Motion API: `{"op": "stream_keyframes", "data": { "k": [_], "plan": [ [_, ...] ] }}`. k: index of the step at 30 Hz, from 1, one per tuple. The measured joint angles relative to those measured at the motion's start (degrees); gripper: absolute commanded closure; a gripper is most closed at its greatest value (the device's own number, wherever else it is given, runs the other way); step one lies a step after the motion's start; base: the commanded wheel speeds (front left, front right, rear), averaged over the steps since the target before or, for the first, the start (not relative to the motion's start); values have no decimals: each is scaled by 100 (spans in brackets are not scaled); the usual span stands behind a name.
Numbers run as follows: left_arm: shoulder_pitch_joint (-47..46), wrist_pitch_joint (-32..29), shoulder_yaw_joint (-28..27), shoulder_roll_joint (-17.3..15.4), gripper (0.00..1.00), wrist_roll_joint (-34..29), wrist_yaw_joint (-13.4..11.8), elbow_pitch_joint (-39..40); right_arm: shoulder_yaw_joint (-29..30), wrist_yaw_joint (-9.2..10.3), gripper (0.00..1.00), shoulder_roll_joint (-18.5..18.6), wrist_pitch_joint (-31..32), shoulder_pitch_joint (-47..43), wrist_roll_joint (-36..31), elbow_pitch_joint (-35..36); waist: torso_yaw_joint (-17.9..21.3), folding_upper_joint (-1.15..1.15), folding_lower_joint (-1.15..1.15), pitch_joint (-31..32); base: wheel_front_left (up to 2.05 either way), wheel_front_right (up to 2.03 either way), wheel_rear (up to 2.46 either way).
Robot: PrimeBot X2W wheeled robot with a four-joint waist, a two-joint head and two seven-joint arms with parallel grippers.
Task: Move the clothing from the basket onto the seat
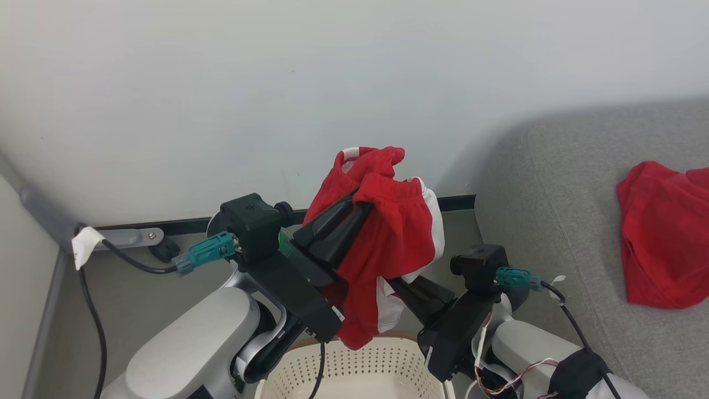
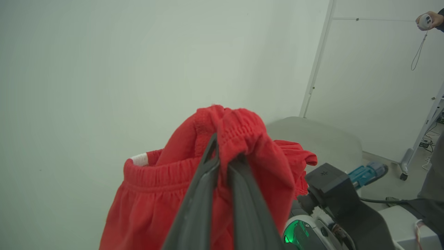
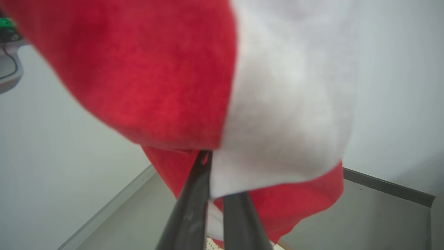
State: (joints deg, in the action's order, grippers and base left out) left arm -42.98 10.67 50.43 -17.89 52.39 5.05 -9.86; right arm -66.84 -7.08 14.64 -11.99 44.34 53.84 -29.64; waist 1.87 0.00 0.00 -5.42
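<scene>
A red garment (image 1: 388, 233) with white trim hangs in the air above the basket (image 1: 354, 363), a cream perforated tub at the bottom edge of the head view. My left gripper (image 1: 363, 204) is shut on its elastic waistband (image 2: 239, 133), with the cloth bunched over the fingertips. My right gripper (image 1: 400, 289) comes from below, and its fingers (image 3: 189, 208) are pinched on the white and red lower part (image 3: 284, 139), their tips hidden in the cloth. Another red garment (image 1: 664, 233) lies on the grey seat (image 1: 548, 221) to the right.
A pale wall (image 1: 277, 83) with a dark baseboard stands just behind the basket. A black cable (image 1: 91, 310) runs down at the left. In the left wrist view a person's hand (image 2: 428, 19) holds a controller at the top right, near a stand on wheels (image 2: 404, 170).
</scene>
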Motion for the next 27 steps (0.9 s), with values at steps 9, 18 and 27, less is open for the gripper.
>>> {"op": "stream_keyframes", "data": {
  "k": [9, 18, 27],
  "plan": [
    [134, -26, 2, -89, 100, 35, -51, -81, -33, 0, 100, 40, -174, 2, 187, -58, 57, 0, 0, 5, 0, 0, 0],
    [320, -24, -22, -238, 100, 57, -59, -85, 207, 0, 100, 349, -229, -64, 222, 32, 144, 0, 0, 34, 0, 0, 0],
    [719, -24, 159, -335, 81, 57, -80, -52, 905, 0, 100, 492, -229, -183, 271, 241, 341, 0, 0, 86, 0, 0, 0]
  ]
}}
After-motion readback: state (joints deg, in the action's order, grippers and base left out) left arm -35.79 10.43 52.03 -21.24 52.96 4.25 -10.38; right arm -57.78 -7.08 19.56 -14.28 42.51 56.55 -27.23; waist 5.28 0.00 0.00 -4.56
